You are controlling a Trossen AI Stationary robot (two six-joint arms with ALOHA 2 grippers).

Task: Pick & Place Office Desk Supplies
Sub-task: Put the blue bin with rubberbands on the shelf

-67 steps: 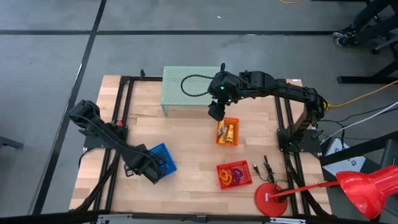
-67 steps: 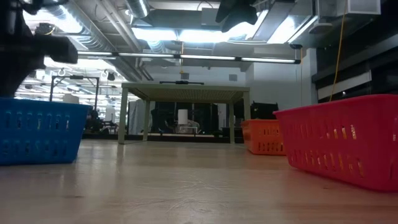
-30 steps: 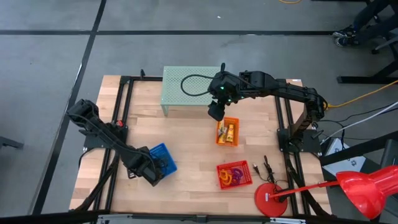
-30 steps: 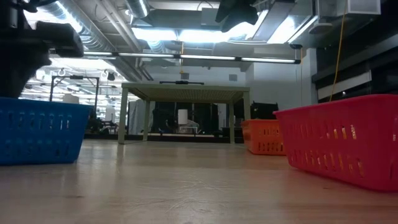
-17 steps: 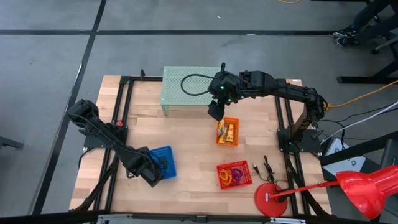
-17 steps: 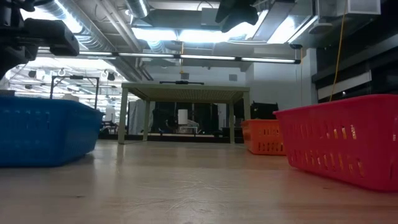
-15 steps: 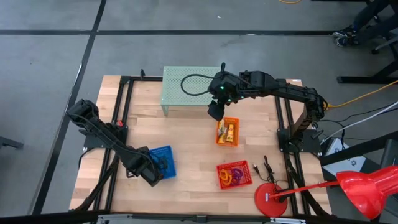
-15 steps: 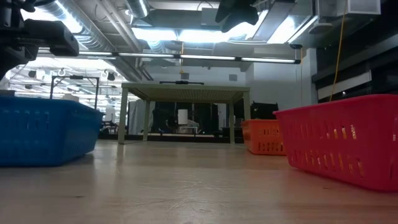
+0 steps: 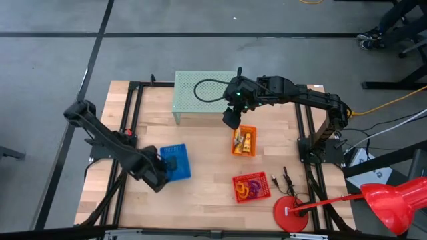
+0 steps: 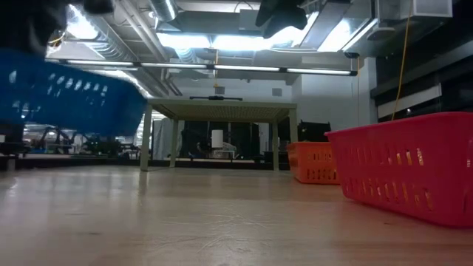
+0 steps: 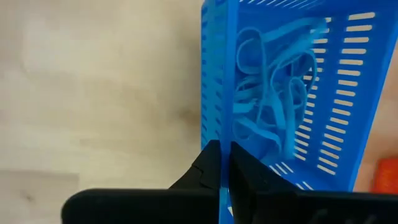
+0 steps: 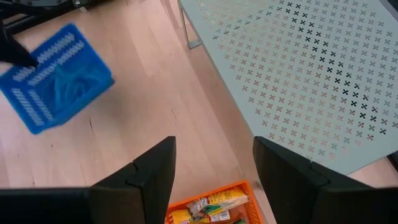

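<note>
The left gripper pinches one wall of the blue basket, held clear of the table at about 8 o'clock; gripped by one thin wall, it could tilt and spill its blue loops. The right gripper hangs open near 12 o'clock above the orange basket. I count three baskets, blue, orange and red, one green stand; the tangled loops cannot be counted.

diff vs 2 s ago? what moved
The left gripper, shut on the wall of the blue basket, has lifted it off the table with the blue loops still inside. Unchanged: the right gripper open above the orange basket, the red basket and the green stand.
</note>
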